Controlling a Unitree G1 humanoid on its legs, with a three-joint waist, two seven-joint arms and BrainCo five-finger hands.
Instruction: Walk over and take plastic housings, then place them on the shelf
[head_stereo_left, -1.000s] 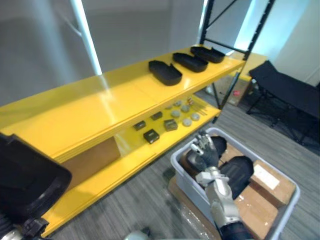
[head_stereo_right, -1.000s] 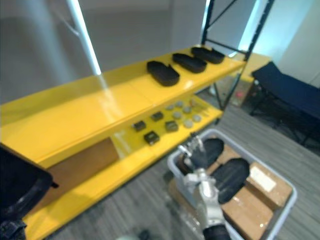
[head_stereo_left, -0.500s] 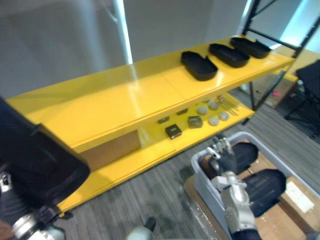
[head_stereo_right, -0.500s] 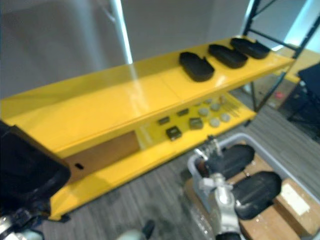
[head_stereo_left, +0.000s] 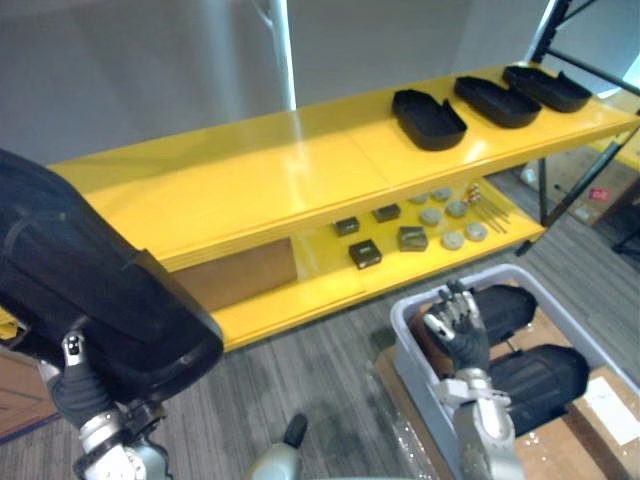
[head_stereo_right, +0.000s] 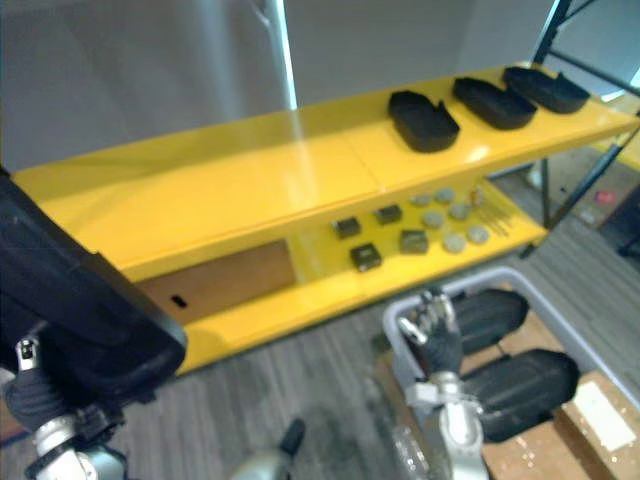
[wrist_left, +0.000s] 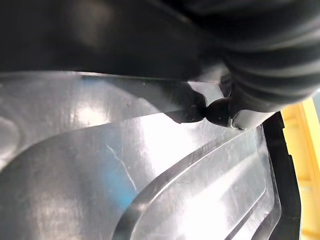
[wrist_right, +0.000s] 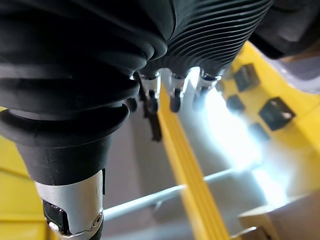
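A large black plastic housing (head_stereo_left: 95, 290) fills the lower left, carried by my left hand (wrist_left: 220, 111), whose dark tip presses on its glossy inner face. Three more black housings (head_stereo_left: 430, 118) lie in a row on the right of the yellow shelf's top board (head_stereo_left: 260, 185). Two further housings (head_stereo_left: 505, 310) rest in a grey bin (head_stereo_left: 415, 375) at the lower right. My right hand (head_stereo_left: 462, 340) is raised over the bin's near-left corner with straight fingers (wrist_right: 150, 110) and holds nothing.
The shelf's lower board carries small dark blocks (head_stereo_left: 365, 253) and round grey parts (head_stereo_left: 452, 240). A brown panel (head_stereo_left: 240, 280) closes its back on the left. Cardboard boxes (head_stereo_left: 600, 400) lie under the bin. Grey carpet (head_stereo_left: 310, 385) separates me from the shelf.
The camera has swung, so the shelf and bin sit further right in view. The held housing looms larger at the left. My right hand stays raised over the bin.
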